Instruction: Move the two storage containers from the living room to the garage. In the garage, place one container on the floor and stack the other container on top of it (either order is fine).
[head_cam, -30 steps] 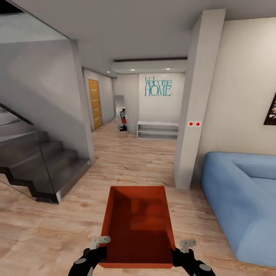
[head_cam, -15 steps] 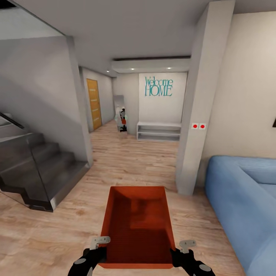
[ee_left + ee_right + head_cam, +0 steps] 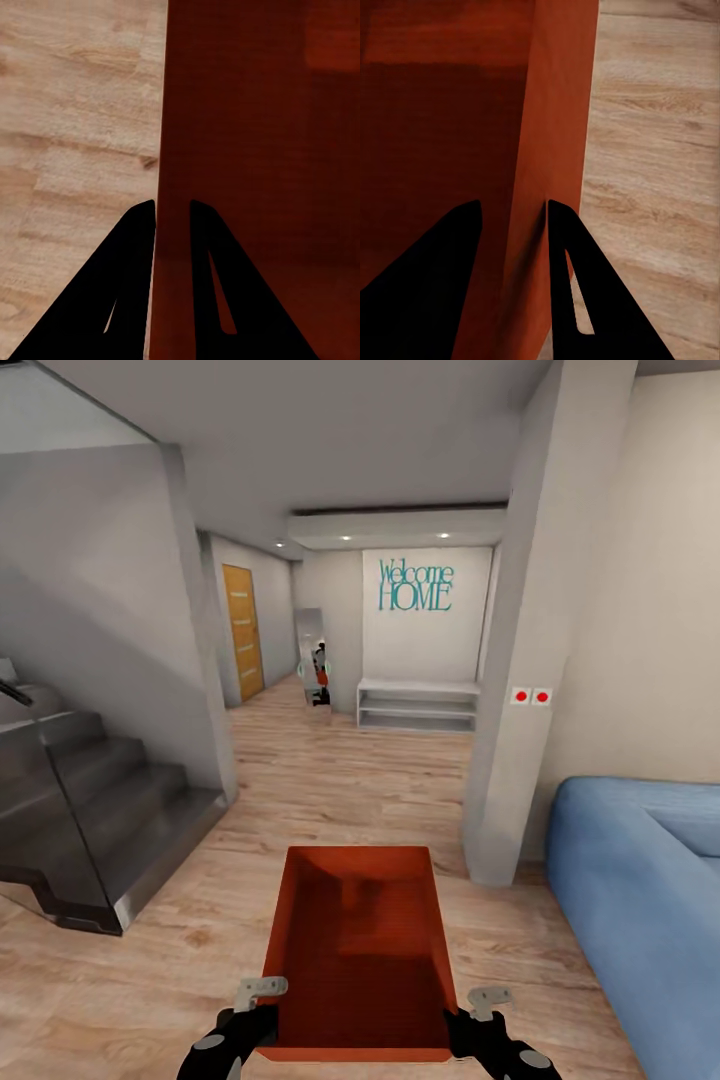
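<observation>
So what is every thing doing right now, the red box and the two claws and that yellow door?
Storage container: lifted above the wood floor, carried level, open-topped; looks like a single empty bin.
Left claw: shut on the container's left wall, one finger on each side.
Right claw: shut on the container's right wall, one finger on each side.
Yellow door: closed.
Ceiling lights: on.
</observation>
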{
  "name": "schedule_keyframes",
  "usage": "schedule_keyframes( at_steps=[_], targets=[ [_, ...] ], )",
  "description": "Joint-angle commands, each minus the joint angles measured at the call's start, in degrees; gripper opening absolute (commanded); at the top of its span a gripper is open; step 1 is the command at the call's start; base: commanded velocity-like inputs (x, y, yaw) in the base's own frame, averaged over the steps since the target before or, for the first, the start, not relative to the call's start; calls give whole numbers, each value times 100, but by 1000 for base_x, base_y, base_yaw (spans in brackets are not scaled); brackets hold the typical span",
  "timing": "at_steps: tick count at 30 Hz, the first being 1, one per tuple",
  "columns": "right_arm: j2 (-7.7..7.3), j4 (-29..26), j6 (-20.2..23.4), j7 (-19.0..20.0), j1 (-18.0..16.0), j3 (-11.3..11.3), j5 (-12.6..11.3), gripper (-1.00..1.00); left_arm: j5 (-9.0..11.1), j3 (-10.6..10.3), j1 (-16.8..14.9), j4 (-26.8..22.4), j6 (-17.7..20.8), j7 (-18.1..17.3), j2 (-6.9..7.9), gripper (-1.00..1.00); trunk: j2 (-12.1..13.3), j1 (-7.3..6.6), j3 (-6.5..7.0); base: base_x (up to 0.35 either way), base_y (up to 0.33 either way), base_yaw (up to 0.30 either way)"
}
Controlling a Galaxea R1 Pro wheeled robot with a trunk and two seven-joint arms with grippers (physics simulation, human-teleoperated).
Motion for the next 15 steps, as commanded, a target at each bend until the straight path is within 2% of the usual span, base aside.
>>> schedule_keyframes(
  at_steps=[1, 15],
  targets=[
    [-15, 2, -9, 132, 0, 136, 383, -100, -40, 303, -7, -91, 35, 25, 0, -100, -7, 5, -10, 329, 0, 0],
    [-15, 2, -12, 132, -1, 144, 383, -100, -42, 294, -7, -91, 35, 25, 0, -100, -7, 5, -10, 329, 0, 0]
  ],
)
